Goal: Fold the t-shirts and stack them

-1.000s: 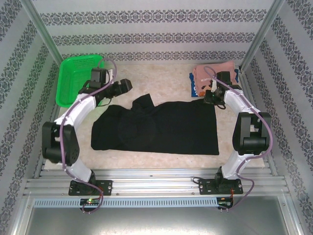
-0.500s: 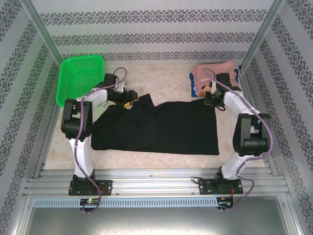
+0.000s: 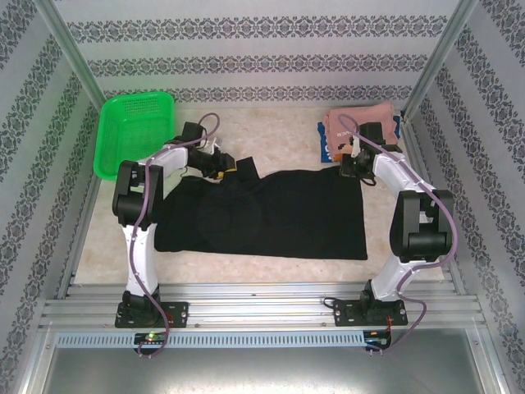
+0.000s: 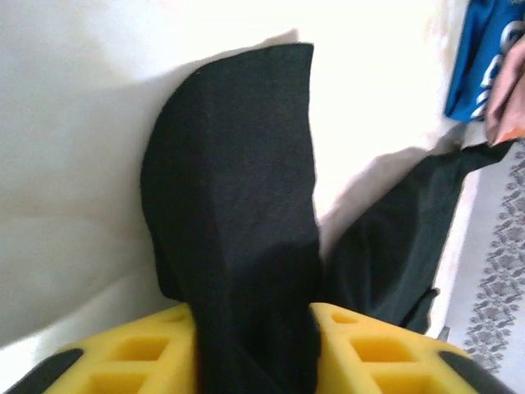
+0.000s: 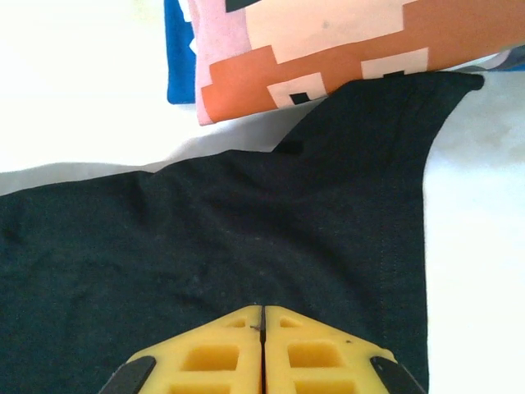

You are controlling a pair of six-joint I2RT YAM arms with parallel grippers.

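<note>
The large black t-shirt (image 3: 271,213) lies spread flat across the middle of the table. My left gripper (image 3: 220,170) is at the shirt's far left sleeve. In the left wrist view that black sleeve (image 4: 238,180) runs between the yellow fingers of my left gripper (image 4: 254,316), which is closing on it. My right gripper (image 3: 353,167) is at the shirt's far right corner. Its tips (image 5: 262,308) are closed together, empty above the black cloth (image 5: 246,222). Behind it, at the back right, the folded pink t-shirt (image 3: 359,117) lies on the folded blue t-shirt (image 3: 327,148).
A green mesh basket (image 3: 135,131) stands at the back left, just beyond the left arm. The folded stack's blue edge (image 5: 176,49) and pink edge (image 5: 215,57) lie right behind the black shirt's corner. Metal frame posts and patterned walls close in the table.
The left arm swung from beside the basket to the black shirt's sleeve, and its jaws are closing on the cloth. The right arm has stayed put.
</note>
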